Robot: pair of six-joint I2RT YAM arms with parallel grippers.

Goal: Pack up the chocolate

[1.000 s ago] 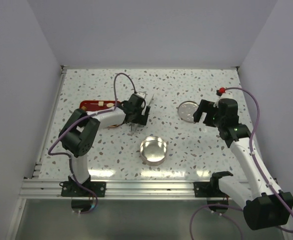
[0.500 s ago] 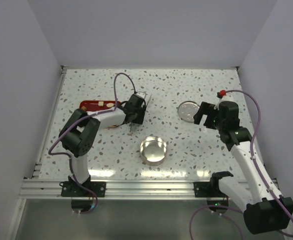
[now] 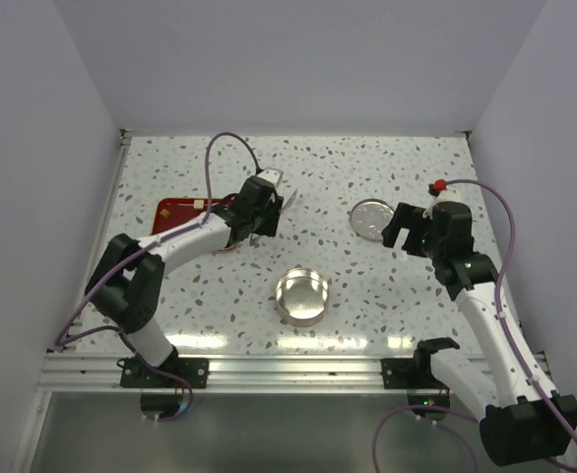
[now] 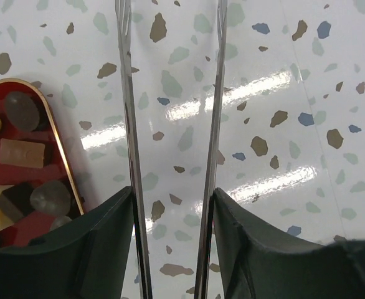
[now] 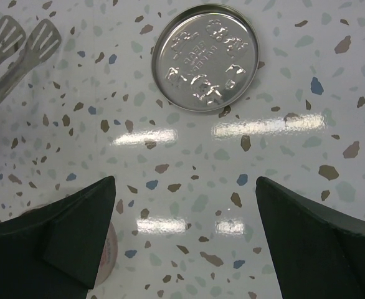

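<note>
Now that the left arm has risen beside the red rectangular tray (image 3: 168, 212), we reckon a pick's coming: small brown, tan and cream chocolate pieces (image 4: 22, 152) sit in it, left fingers (image 4: 101, 243) clamp the long metal tweezers (image 4: 127, 124), blades parted, empty; right fingers (image 5: 76, 230) gape, holding nothing.

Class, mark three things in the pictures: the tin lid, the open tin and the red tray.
Tin lid (image 5: 205, 58): right wrist view, centre of its embossed face.
Open tin (image 3: 301, 294): top view, its bare floor.
Red tray (image 4: 50, 132): left wrist view, bare red floor by the gold rim.
</note>
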